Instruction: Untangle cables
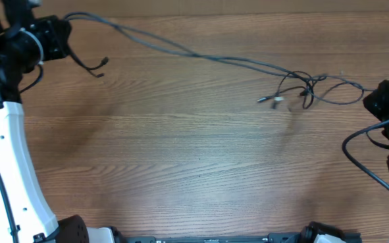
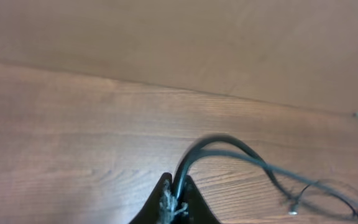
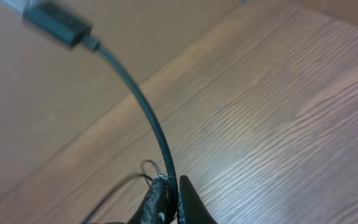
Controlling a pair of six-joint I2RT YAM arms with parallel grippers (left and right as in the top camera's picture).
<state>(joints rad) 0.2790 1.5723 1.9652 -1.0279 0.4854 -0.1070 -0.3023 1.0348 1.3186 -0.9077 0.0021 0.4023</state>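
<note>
One wooden table. Two white arms, one at each side, each with one gripper: left gripper, right gripper. Cables: two thin dark strands run side by side into one tangle. At least five loose plug ends show. How many cables make up the tangle cannot be told.

Wooden table (brown, grained); black cables stretch across its far side, knotted rightward.
</note>
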